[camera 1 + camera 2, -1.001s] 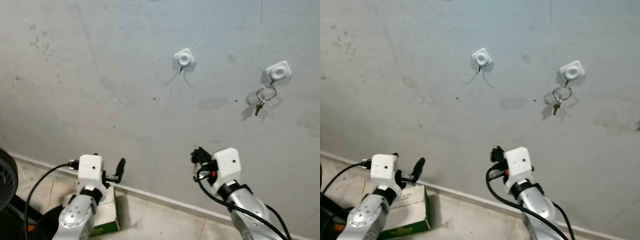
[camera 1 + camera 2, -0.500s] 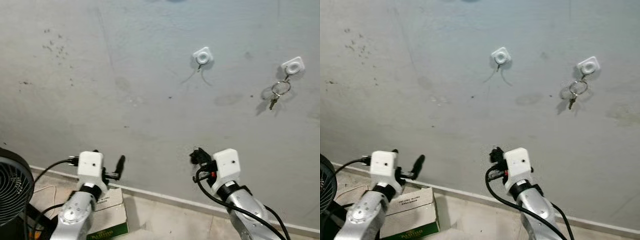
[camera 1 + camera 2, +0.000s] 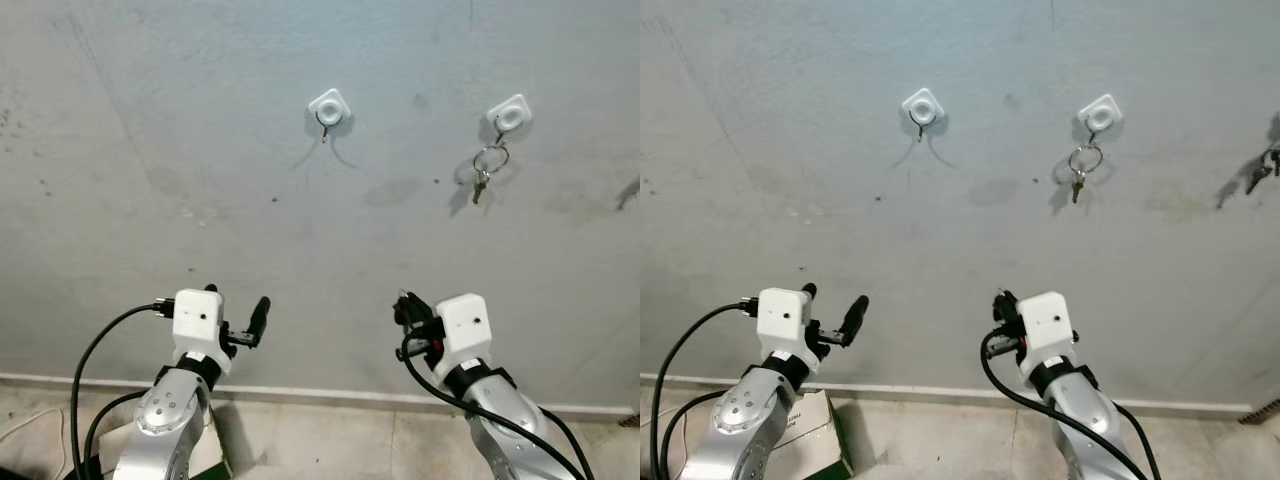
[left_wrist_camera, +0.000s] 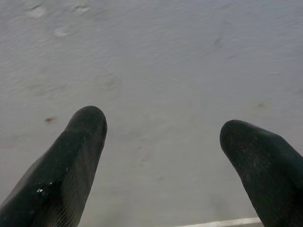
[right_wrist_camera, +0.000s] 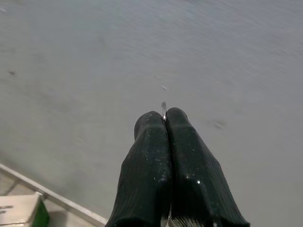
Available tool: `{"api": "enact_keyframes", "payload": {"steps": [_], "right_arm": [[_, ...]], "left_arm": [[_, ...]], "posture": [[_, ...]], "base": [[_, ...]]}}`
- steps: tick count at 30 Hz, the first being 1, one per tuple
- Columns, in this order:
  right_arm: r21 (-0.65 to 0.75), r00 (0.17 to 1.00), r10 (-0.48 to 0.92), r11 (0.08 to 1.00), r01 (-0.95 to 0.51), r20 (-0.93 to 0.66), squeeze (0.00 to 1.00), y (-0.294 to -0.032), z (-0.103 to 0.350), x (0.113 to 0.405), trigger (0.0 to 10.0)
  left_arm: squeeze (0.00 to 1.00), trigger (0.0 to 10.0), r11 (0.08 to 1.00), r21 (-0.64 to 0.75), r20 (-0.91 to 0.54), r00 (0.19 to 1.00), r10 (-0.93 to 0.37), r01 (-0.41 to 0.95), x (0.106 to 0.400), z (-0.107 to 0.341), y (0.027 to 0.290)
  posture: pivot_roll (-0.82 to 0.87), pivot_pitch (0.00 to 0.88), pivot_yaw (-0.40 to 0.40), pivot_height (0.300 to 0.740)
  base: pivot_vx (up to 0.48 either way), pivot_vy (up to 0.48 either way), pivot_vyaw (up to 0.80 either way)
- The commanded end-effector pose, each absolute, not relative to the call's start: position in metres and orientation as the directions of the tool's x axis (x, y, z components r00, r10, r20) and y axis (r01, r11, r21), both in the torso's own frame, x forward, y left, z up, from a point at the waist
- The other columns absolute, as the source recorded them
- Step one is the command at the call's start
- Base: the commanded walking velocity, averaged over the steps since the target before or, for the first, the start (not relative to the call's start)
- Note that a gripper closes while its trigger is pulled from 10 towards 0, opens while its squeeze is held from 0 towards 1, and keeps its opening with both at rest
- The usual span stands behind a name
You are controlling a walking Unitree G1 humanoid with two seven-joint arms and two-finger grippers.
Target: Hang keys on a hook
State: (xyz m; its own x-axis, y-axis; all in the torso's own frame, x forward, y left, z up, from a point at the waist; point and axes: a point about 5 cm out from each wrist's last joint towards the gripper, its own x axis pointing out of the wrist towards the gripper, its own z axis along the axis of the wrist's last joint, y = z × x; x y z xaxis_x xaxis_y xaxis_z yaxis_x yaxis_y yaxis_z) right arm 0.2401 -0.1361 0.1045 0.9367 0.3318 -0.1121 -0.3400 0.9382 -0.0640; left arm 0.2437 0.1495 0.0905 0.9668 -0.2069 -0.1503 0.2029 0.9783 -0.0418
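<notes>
Two white hooks sit high on the grey wall. The left hook is bare. The right hook carries a ring with a key. Low at the right, my right gripper points at the wall well below both hooks. In the right wrist view its fingers are pressed together, and a thin silver sliver of a key ring sticks out between the tips. Low at the left, my left gripper stands open with nothing between its fingers.
More keys hang at the far right edge of the wall. A white skirting strip runs along the wall's foot above a tiled floor. A white and green box lies on the floor under my left arm.
The camera has swung and the whole picture shifted left: both hooks sit further left, the fan has left the view. Both arms hold about the same pose.
</notes>
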Motion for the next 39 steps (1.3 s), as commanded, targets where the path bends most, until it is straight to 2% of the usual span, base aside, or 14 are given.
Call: {"api": "enact_keyframes", "payload": {"steps": [1,9,29,39], "right_arm": [[-0.060,0.930,0.355,0.930,-0.362,-0.098,0.00,-0.1301,0.1071,0.2404,10.0],[-0.064,0.926,0.365,0.926,-0.372,-0.098,0.00,-0.1290,0.1070,0.2419,10.0],[-0.063,0.921,0.375,0.922,-0.382,-0.100,0.00,-0.1272,0.1058,0.2419,10.0],[-0.063,0.920,0.377,0.921,-0.385,-0.104,0.00,-0.1273,0.1050,0.2416,10.0]], "left_arm": [[0.00,10.0,0.981,-0.033,-0.158,0.968,-0.195,0.192,0.2422,0.0882,0.1546],[0.00,10.0,0.982,-0.036,-0.174,0.967,-0.188,0.184,0.2407,0.0849,0.1568],[0.00,10.0,0.980,-0.048,-0.170,0.965,-0.200,0.195,0.2402,0.0848,0.1543],[0.00,10.0,0.980,-0.045,-0.168,0.966,-0.197,0.192,0.2398,0.0850,0.1530]], "posture": [[0.01,0.000,0.055,0.740],[0.02,0.000,0.049,0.740],[0.02,0.000,0.050,0.740],[0.02,0.000,0.047,0.740]], "base": [[0.000,0.000,0.00],[0.000,0.000,0.00],[0.283,0.000,0.00],[0.000,0.000,0.00]]}}
